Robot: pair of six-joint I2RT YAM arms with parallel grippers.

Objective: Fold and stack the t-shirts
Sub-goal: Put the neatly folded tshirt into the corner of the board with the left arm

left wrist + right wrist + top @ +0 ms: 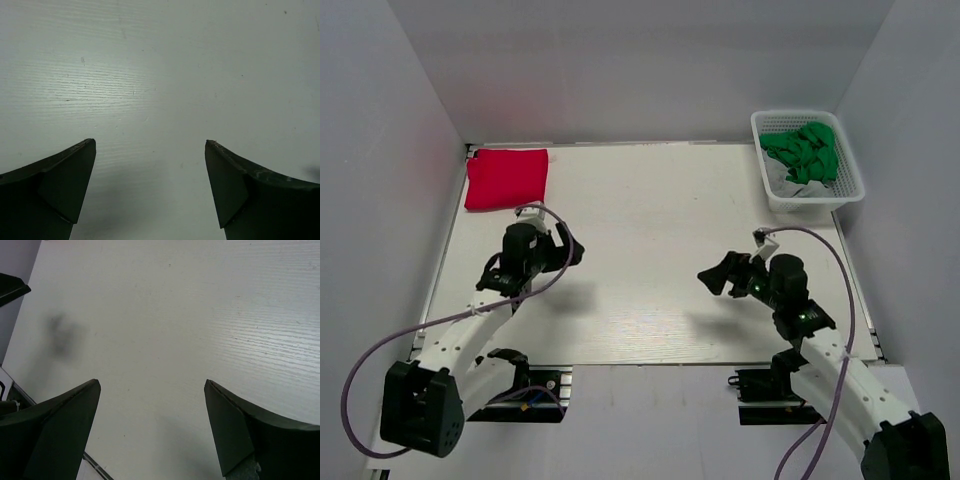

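red t-shirt (506, 178): folded, far-left worktop (650, 200) corner, between 10 and 11 o'clock from left hand (570, 247), well apart
left hand: wide, empty
right hand (717, 274): wide too, empty

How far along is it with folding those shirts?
Done: one red t-shirt lies folded in the far left corner. In hand: nothing; both sets of jaws stand open and empty. Left: crumpled green clothing sits in the white basket at the far right, apparently yet to be folded and stacked.
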